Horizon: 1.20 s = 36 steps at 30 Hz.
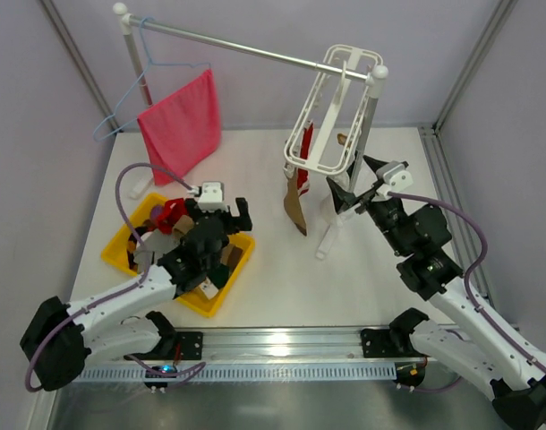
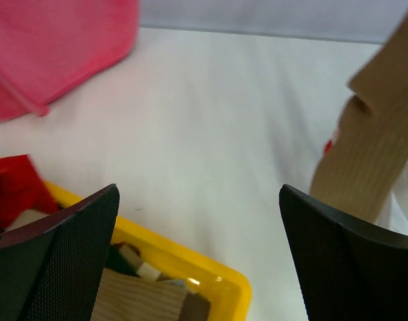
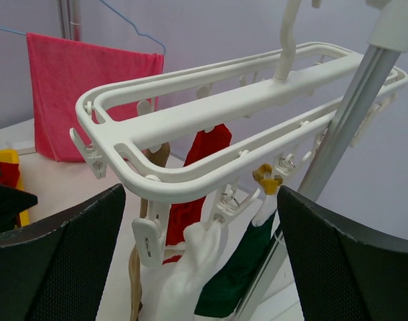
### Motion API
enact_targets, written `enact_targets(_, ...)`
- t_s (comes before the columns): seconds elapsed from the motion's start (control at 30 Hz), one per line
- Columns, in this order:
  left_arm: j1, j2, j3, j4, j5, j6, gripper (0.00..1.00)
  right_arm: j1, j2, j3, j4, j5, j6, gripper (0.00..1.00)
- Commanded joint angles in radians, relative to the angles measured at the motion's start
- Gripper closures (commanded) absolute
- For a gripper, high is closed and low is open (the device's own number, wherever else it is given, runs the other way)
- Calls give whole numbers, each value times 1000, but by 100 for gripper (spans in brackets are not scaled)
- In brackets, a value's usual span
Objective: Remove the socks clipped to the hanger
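Socks (image 1: 172, 215) are heaped in the yellow bin (image 1: 236, 273) at the near left of the desk (image 1: 282, 278), over which the left end effector (image 2: 198, 214) is held wide open and empty. Farther right, the right end effector (image 3: 200, 200) is spread wide, nothing gripped, before the hanger (image 3: 211, 114), hooked on the far rail (image 1: 255, 47) with red, tan and green socks (image 3: 200, 167) clipped beneath.

- Left hand (image 2: 198, 194): fingers spread wide, nothing between them (arm stretched forward and low).
- Right hand (image 3: 200, 194): fingers likewise parted and empty, arm raised.
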<state>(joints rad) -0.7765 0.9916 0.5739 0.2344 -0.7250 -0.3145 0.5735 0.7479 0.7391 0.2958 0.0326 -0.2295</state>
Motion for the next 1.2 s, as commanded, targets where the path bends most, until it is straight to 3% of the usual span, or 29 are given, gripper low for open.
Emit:
enact_targets(0.0,-50,106,47,235,74,37,0,-3,-10,-18,42,58,10,6)
enact_targets(0.27,-165,295,86,480,228,32,0,-6,-93,-58,80,182,15,5)
enact_targets(0.53,-244,410,144,591,340,38,0,-4,-130,-70,106,296,15,5)
enact_targets(0.77,-276,527,233,622,417,6,1,-7,-154,-83,121,363,9,3)
enact_targets(1.17,-296,685,412,579,406,-17,0,-15,-186,-101,118,375,12,3)
